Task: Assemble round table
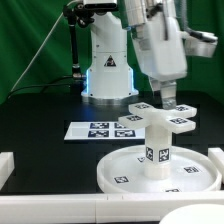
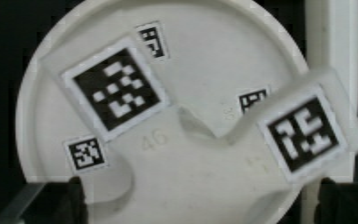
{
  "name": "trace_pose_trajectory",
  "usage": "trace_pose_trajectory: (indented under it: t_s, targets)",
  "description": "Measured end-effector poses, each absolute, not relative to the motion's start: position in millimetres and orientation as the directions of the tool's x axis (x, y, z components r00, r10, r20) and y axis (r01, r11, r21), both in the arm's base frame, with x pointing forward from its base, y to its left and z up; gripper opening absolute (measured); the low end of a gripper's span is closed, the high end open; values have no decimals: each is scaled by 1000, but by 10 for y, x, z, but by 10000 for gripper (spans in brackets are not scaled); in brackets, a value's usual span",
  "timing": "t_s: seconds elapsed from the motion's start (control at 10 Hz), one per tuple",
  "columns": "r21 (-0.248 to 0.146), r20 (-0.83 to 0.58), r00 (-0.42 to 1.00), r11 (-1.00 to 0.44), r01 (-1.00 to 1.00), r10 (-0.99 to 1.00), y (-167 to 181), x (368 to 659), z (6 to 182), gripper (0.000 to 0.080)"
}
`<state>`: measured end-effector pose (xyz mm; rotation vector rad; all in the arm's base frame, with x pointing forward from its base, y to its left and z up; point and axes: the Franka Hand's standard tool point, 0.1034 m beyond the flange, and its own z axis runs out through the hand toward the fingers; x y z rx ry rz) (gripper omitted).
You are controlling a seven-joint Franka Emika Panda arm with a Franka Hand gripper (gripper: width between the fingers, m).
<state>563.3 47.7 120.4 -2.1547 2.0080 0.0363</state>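
The large round rimmed disc (image 1: 120, 172) lies flat on the black table at the front. The short cylindrical leg (image 1: 157, 152) stands upright at its middle. The cross-shaped piece (image 1: 182, 124) sits on top of the leg, its tagged arms level. My gripper (image 1: 162, 103) is straight above the cross-shaped piece, down at its hub. In the wrist view the cross-shaped piece (image 2: 297, 135) fills the space between my dark fingers (image 2: 59, 203), with the disc (image 2: 211, 30) behind it. My gripper (image 2: 202, 205) stands wide, with a thin dark gap on one side.
The marker board (image 1: 100, 130) lies flat behind the disc toward the exterior view's left. The robot's white base (image 1: 108, 70) stands at the back. A low white wall (image 1: 60, 210) runs along the front, with a white block (image 1: 5, 165) at the front left.
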Motion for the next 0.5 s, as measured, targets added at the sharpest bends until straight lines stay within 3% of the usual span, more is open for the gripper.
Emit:
trace_pose_trajectory:
  t_s: [0.3, 0.5]
  targets:
    - [-131, -101, 501, -488, -863, -860, 542, 5626, 1245, 649]
    - [-116, -72, 680, -671, -733, -730, 591, 5646, 1293, 649]
